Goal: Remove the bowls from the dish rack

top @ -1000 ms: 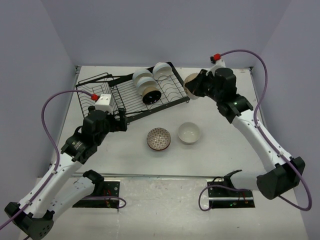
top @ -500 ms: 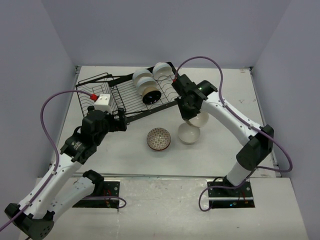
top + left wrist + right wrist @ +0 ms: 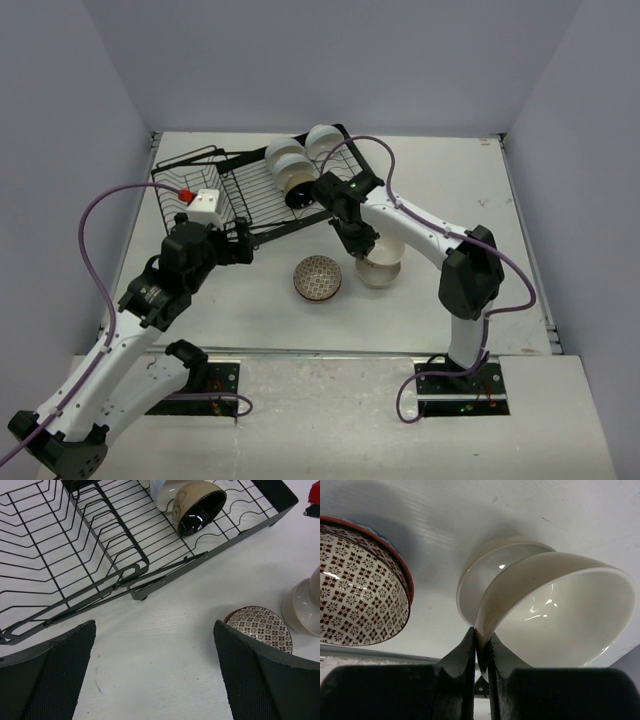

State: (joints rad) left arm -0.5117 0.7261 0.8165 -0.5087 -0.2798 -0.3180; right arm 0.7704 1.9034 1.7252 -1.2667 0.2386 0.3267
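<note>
Right tool [image 3: 481, 642] clamps the rim of a cream bowl [image 3: 560, 615], tilted over the white bowl [image 3: 490, 570] at 3 o'clock from the patterned bowl [image 3: 355, 590]; released askew, it could chip both or roll away

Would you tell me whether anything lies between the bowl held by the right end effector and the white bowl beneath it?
Nothing visible does: the held bowl hangs tilted directly over the white bowl; the patterned bowl sits off to one side.
</note>
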